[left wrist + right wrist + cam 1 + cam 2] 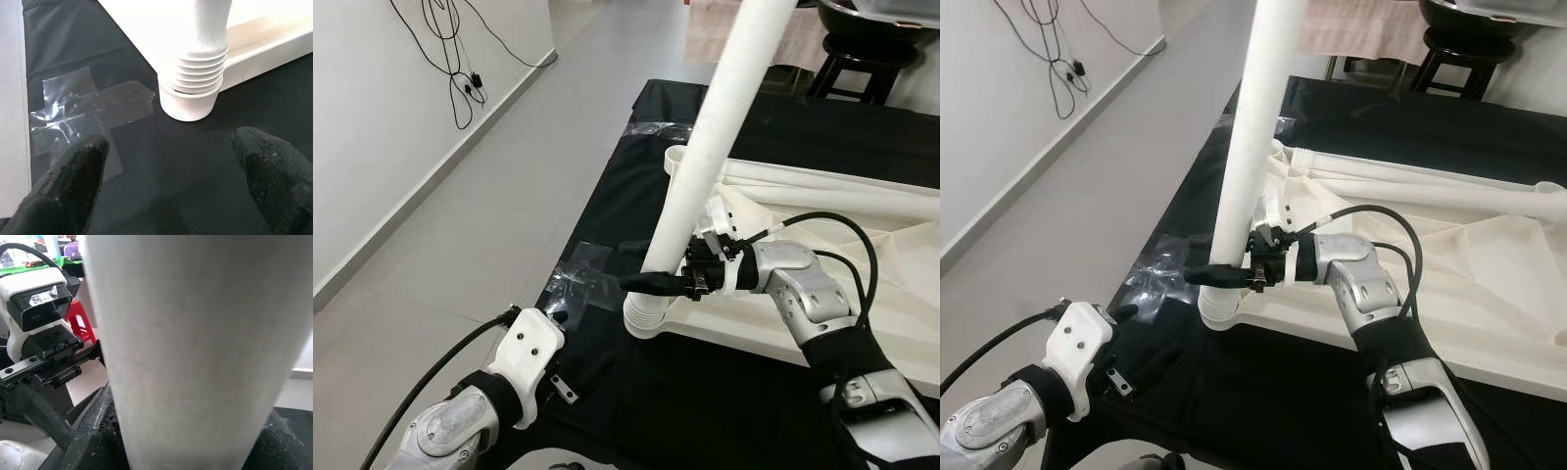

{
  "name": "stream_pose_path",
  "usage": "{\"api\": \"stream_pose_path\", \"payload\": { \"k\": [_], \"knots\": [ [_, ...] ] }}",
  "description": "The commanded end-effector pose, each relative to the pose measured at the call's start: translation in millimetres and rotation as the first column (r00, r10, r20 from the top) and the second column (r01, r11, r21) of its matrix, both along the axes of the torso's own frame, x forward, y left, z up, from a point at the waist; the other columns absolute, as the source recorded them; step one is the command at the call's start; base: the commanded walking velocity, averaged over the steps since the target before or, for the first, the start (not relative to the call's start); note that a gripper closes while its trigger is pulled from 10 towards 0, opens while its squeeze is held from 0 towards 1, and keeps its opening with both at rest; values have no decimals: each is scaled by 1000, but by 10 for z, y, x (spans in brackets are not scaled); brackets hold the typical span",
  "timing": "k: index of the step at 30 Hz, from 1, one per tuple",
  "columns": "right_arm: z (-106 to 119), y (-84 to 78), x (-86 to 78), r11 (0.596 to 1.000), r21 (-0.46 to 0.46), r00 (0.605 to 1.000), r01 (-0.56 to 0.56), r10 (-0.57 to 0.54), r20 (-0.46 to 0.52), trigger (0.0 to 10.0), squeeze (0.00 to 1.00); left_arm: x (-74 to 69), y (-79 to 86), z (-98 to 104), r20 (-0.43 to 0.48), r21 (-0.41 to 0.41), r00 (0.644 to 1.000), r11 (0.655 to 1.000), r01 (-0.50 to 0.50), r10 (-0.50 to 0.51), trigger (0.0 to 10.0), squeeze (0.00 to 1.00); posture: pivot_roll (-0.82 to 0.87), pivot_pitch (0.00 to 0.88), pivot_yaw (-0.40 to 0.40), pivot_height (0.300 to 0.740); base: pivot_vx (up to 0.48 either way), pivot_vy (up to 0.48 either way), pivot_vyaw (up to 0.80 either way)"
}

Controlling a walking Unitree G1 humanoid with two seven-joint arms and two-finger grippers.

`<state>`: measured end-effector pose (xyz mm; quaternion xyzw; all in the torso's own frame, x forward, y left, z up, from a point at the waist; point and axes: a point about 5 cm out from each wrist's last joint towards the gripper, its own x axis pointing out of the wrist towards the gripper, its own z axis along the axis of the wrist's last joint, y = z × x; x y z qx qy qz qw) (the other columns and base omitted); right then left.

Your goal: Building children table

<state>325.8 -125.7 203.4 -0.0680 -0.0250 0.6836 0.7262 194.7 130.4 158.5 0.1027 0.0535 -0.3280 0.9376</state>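
A white table leg (705, 166) stands tilted, its ribbed lower end (198, 73) sitting in a round white socket (646, 318) at the near corner of the upturned white tabletop (901, 294). My right gripper (651, 282) is shut on the leg just above the socket; the leg (195, 347) looms large in the right wrist view. My left gripper (171, 147) hangs open over the black cloth (205, 171), a short way in front of the socket, with nothing between its fingers (80, 161).
Clear tape (582, 269) is stuck to the black cloth left of the socket. Another white leg (842, 201) lies across the tabletop. A black stool (862, 49) stands at the back right. Grey floor (509, 176) and wall cables (450, 59) lie left.
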Motion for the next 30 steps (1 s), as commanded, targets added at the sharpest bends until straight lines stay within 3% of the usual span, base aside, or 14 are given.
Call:
{"api": "stream_pose_path", "payload": {
  "k": [1,8,13,17,18,30],
  "knots": [
    [-97,67,-24,998,-42,999,-46,45,-18,10000,0,-39,-19,2,3,24,1000,1000,20,-20,10000,0,17,188,-22,740,0,0,0],
    [-89,211,-45,973,-104,978,-206,209,21,10000,0,-141,-87,14,-43,-7,994,995,103,-103,10000,0,36,200,-19,740,0,0,0],
    [-66,233,-40,958,-122,964,-260,264,16,10000,0,-181,-108,16,-57,-23,991,992,123,-125,10000,0,44,209,-19,740,0,0,0],
    [-65,282,-36,916,-218,937,-337,348,16,10000,0,-238,-127,14,-71,-44,987,989,144,-147,10000,0,56,222,-20,740,0,0,0],
    [-47,323,-40,885,-284,921,-368,390,20,10000,0,-274,-128,10,-80,-58,985,987,151,-156,10000,0,58,228,-18,740,0,0,0],
    [126,374,49,855,-369,905,-365,419,76,10000,0,-351,-120,-1,-103,-90,982,984,152,-161,10000,0,67,245,-32,740,0,0,0]
  ]
}}
